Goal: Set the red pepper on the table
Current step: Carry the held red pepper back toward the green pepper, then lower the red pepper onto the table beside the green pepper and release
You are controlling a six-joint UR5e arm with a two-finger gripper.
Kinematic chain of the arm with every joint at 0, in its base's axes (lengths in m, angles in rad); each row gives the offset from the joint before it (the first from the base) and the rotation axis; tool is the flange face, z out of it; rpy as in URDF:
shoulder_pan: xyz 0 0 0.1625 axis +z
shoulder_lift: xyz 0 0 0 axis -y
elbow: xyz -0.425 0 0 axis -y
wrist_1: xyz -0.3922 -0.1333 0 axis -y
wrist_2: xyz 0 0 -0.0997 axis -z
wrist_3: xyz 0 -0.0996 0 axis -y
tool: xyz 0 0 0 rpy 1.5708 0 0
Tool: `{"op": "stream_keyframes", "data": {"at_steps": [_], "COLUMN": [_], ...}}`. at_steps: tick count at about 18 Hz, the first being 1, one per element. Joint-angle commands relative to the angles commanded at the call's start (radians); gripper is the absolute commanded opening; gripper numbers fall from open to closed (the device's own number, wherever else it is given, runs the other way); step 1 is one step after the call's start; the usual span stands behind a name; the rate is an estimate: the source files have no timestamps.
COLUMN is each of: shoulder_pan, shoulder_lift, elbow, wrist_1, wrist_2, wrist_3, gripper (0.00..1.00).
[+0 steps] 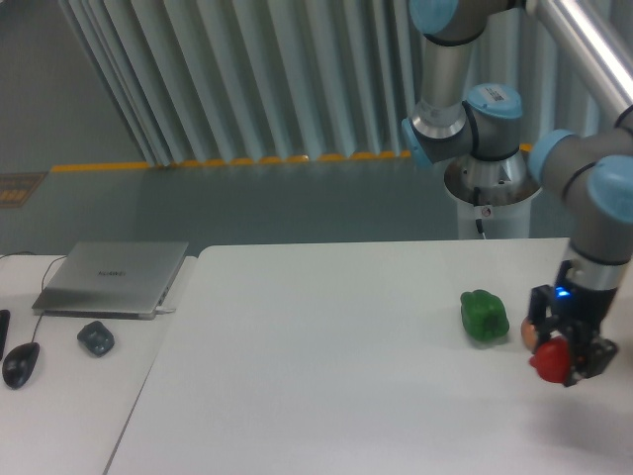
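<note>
The plain white table (336,396) fills the foreground. At its right edge, a glossy red pepper (550,361) is clamped in the gripper (568,354), just beside the green pepper (485,316). A laptop (114,277) bears unreadable lettering. Ribbed wall panels (247,79) stand behind.

The black two-finger gripper (566,358) hangs low over the large white table (326,376), its fingers clamped around the glossy red pepper (550,362). A small orange ball (529,332) sits just behind it; the green pepper (485,316) lies nearby on its left.
</note>
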Motion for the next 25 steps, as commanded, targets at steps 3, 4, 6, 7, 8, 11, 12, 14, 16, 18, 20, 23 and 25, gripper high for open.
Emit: {"op": "stream_keyframes", "data": {"at_steps": [3, 4, 6, 7, 8, 11, 12, 14, 16, 18, 20, 23, 25], "shoulder_pan": [-0.035, -0.048, -0.058, -0.061, -0.061, -0.075, -0.075, -0.075, -0.075, -0.075, -0.075, -0.075, -0.075], "shoulder_lift": [-0.023, -0.034, -0.044, -0.049, -0.057, -0.064, -0.064, -0.064, -0.064, -0.063, -0.061, -0.060, -0.060], "elbow": [-0.005, -0.008, -0.008, -0.008, -0.008, -0.041, -0.047, -0.048, -0.048, -0.046, -0.043, -0.043, -0.040], "wrist_1": [-0.014, -0.012, -0.009, -0.006, -0.006, 0.018, 0.040, 0.048, 0.051, 0.052, 0.052, 0.055, 0.055], "wrist_2": [0.078, 0.112, 0.129, 0.129, 0.129, 0.124, 0.124, 0.126, 0.129, 0.129, 0.129, 0.132, 0.132], "wrist_3": [0.000, -0.002, -0.005, -0.009, -0.021, -0.040, -0.040, -0.040, -0.038, -0.037, -0.037, -0.037, -0.037], "gripper": [0.49, 0.50, 0.51, 0.52, 0.53, 0.54, 0.54, 0.59, 0.81, 1.00, 1.00, 1.00, 1.00]}}
